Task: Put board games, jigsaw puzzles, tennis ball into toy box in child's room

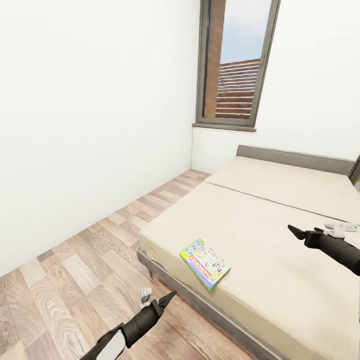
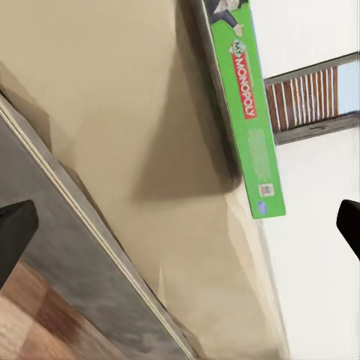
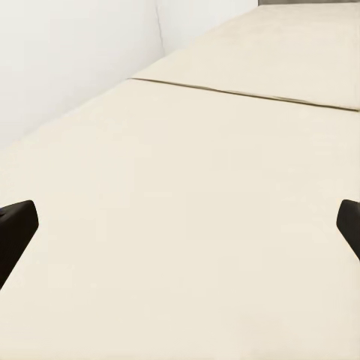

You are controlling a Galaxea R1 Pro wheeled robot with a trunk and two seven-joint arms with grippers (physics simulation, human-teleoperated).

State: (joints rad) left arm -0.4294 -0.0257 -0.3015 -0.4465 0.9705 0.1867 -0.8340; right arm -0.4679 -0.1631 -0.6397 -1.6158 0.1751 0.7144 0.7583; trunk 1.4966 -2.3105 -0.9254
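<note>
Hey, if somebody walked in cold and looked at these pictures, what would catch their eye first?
Probably the colourful board game, the one bright thing on the beige bed, lying flat near the mattress's front edge. Next, the two dark grippers: the left gripper hangs over the wood floor just short of the bed frame, and the right gripper hovers over the mattress. Behind the bed, a tall window breaks the white wall.
</note>
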